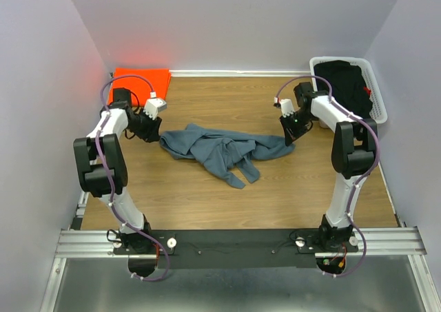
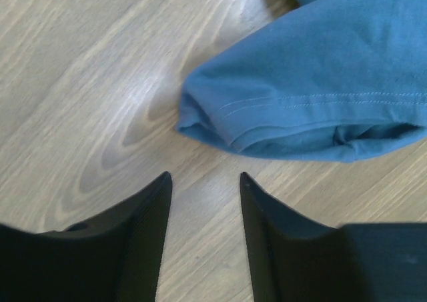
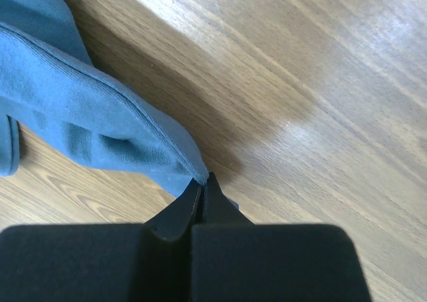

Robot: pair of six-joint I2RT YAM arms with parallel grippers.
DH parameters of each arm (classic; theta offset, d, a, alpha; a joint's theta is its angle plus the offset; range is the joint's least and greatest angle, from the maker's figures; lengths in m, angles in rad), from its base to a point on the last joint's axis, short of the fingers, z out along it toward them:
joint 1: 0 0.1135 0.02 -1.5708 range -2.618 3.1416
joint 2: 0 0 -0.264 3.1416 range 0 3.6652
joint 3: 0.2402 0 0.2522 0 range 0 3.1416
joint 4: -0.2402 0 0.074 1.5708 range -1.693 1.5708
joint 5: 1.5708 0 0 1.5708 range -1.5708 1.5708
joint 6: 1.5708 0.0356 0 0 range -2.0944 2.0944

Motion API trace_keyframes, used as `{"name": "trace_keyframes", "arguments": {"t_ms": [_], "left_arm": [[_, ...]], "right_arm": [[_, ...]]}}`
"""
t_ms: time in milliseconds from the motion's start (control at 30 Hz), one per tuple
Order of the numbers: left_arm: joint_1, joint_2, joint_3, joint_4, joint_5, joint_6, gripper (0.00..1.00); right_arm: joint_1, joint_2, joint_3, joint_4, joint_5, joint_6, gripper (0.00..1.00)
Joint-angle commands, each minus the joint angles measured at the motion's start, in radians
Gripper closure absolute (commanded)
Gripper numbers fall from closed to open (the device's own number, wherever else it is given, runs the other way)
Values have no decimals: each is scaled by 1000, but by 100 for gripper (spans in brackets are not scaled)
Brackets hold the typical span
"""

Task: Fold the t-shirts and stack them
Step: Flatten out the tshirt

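A slate blue-grey t-shirt (image 1: 220, 150) lies crumpled across the middle of the wooden table. A folded bright orange t-shirt (image 1: 141, 81) rests at the back left corner. My left gripper (image 1: 153, 129) hovers just left of the blue shirt's left end; in the left wrist view it (image 2: 203, 179) stands open over bare wood, with the shirt's hemmed edge (image 2: 313, 95) just beyond the fingertips. My right gripper (image 1: 291, 136) is at the shirt's right end. In the right wrist view it (image 3: 203, 182) is shut on the shirt's edge (image 3: 100, 125).
A white basket (image 1: 375, 85) holding dark cloth stands at the back right corner. Pale walls close off the back and both sides. The arm bases sit on a metal rail (image 1: 234, 242) along the near edge.
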Motion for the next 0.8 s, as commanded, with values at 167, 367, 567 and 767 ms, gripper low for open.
{"name": "trace_keyframes", "arguments": {"t_ms": [167,367,567,767], "left_arm": [[-52,-1,-50,56,-46,8,45],[-75,37,-33,90,-52,-20,45],[-89,88,34,125,-44,-69,48],[-97,105,66,156,-39,-98,55]], "right_arm": [[-4,12,40,-23,3,1,99],[-4,15,44,-25,10,0,99],[-4,19,47,-26,14,0,99],[-4,18,47,-28,22,-2,99]]}}
